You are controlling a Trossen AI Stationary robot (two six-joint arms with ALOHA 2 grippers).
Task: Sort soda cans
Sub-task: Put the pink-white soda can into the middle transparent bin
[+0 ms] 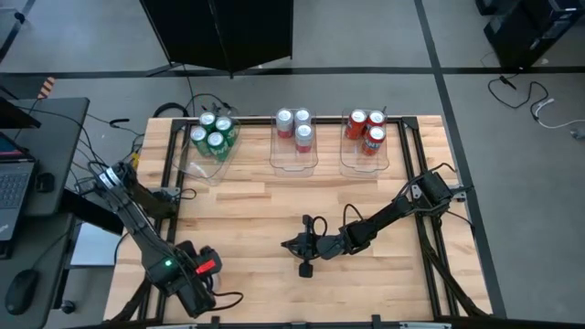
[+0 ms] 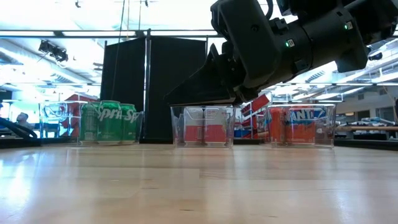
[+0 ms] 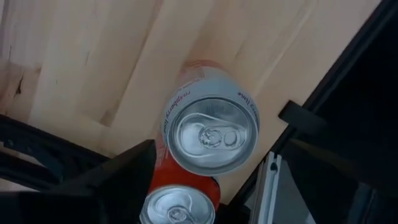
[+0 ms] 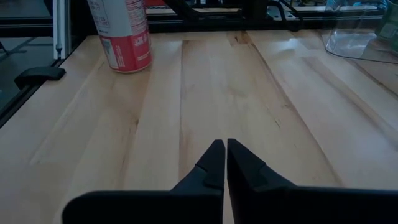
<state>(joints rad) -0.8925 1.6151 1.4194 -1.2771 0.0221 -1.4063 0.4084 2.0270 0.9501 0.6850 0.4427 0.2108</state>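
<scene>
Tabletop [image 1: 247, 215] centre bare; cans [image 1: 294, 128] rear.

Grey floor [image 1: 82, 46] w/ dark seam lines around the wooden table [image 1: 247, 215]. Black panel [image 1: 219, 32] stands behind it; dark desk [image 1: 46, 137] w/ laptop [image 1: 11, 187] & mouse [image 1: 20, 291] at one side. Loose cables [image 1: 539, 105] on floor, ceiling strip lights [image 2: 56, 37] lit.
</scene>
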